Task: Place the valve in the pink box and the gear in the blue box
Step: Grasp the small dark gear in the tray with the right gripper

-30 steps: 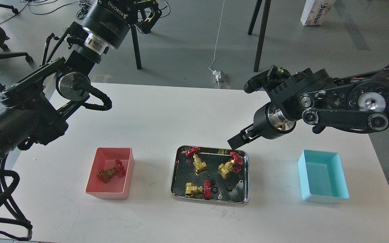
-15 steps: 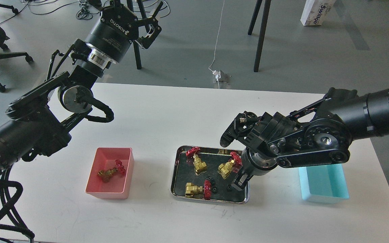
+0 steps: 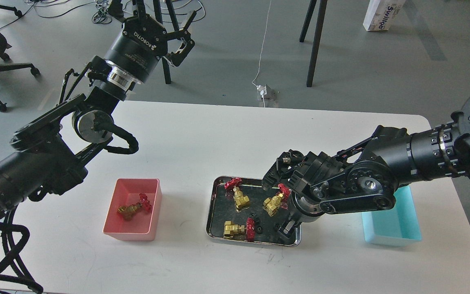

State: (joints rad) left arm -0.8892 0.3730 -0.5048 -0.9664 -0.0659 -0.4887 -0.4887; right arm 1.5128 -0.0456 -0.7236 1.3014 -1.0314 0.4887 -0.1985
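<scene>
Three brass valves with red handwheels lie in the steel tray point(image 3: 211, 212): one at the back point(image 3: 240, 197), one at the right point(image 3: 275, 203), one at the front point(image 3: 237, 229). A fourth valve point(image 3: 132, 208) lies in the pink box point(image 3: 151, 216). Tiny black gears point(image 3: 258, 229) lie in the tray between the valves. My right gripper point(image 3: 286, 227) reaches down into the tray's front right corner, next to a gear point(image 3: 277, 225); its dark fingers cannot be told apart. The blue box point(image 3: 390, 234) stands at the right, partly behind my right arm. My left gripper point(image 3: 165, 22) is open and empty, high beyond the table's far left edge.
The white table's far edge runs behind the tray and its right edge lies past the blue box. Black stand legs point(image 3: 314, 41), a white carton point(image 3: 382, 14) and a cable with a plug point(image 3: 265, 92) are on the floor beyond. My left arm hangs over the table's left side.
My right arm has swung down and left, bringing its gripper from above the tray's back edge into its front right corner. My left gripper has dropped a little lower in the view.
</scene>
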